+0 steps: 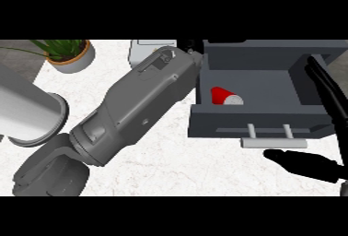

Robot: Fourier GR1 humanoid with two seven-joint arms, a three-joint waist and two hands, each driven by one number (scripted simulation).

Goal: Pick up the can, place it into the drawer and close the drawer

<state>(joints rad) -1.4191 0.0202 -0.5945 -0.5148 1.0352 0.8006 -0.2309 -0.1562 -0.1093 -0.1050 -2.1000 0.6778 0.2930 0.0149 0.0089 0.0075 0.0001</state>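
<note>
The red can [226, 96] lies on its side inside the open grey drawer [255, 124], near the drawer's left wall, with its pale end facing right. My left forearm [136, 106] stretches diagonally up to the drawer's back left corner. Only a dark sliver of my left hand [191, 46] shows there, apart from the can. My right hand [306, 165] is at the right and holds nothing. Its fingers [325, 92] run straight along the drawer's right wall, and its lower part lies in front of the drawer's handle [269, 131].
A potted plant [68, 53] stands at the counter's back left. A large grey-white cylinder [27, 115] sits at the left edge. A white object [151, 47] is partly hidden behind my left forearm at the back.
</note>
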